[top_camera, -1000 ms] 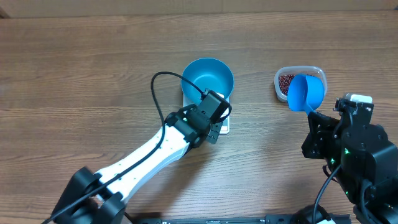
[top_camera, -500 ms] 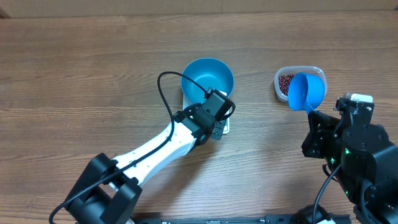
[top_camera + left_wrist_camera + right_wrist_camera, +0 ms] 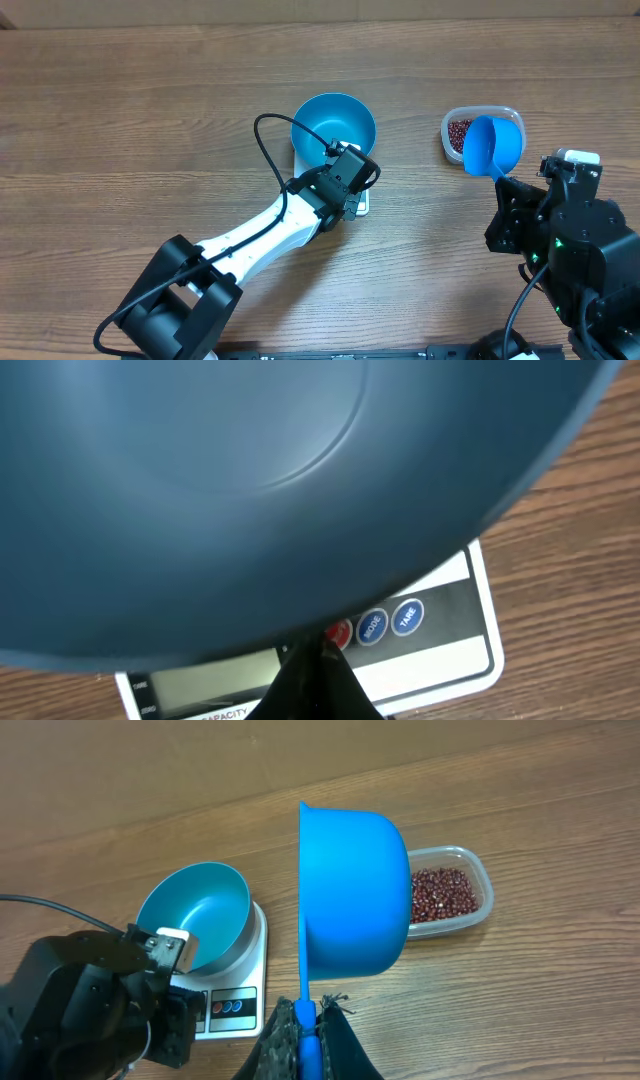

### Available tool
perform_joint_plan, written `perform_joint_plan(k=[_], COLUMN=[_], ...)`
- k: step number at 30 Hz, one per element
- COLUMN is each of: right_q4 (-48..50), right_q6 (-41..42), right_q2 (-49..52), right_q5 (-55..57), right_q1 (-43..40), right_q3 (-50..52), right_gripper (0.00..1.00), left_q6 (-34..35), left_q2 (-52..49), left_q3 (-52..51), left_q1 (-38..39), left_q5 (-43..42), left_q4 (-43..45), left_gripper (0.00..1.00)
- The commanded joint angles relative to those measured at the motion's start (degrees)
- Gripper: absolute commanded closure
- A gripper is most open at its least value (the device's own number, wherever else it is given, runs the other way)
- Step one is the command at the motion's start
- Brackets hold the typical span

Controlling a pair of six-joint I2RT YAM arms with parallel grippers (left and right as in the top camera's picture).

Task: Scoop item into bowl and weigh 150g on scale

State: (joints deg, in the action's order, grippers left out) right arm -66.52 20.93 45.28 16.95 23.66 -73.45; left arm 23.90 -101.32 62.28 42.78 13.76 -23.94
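The round blue bowl stands empty on the white scale, whose display and buttons show under the bowl's rim. My left gripper is shut, its tip down on the scale's button strip right beside the red button. My right gripper is shut on the handle of a small blue scoop, held on its side in the air and empty. Behind the scoop lie the dark red beans in a clear tub. From overhead the scoop hangs over the tub's near edge.
The left arm reaches diagonally from the front left up to the scale. The right arm's black body fills the front right corner. A cable loops up beside the bowl's left side.
The left arm's lower links have swung right into view, and its shut gripper has edged slightly forward onto the scale's buttons. The right arm and scoop have not moved.
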Motion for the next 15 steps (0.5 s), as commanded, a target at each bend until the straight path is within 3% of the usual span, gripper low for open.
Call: perform_joint_plan(k=[1, 15], right_q4=[0.59, 0.55], right_q6=[-0.24, -0.24], right_q2=[-0.09, -0.09], right_q5=[1.05, 1.05], right_q1=[-0.22, -0.22], right_q3=[-1.25, -1.25], right_gripper=[0.96, 0.96], left_q6=[1.03, 2.08], left_q2=[-1.92, -3.30], left_q3=[-0.39, -0.42], left_q1=[0.76, 0.76], left_q5=[0.13, -1.79], left_q4=[0.48, 1.73], left_gripper=[0.96, 0.96])
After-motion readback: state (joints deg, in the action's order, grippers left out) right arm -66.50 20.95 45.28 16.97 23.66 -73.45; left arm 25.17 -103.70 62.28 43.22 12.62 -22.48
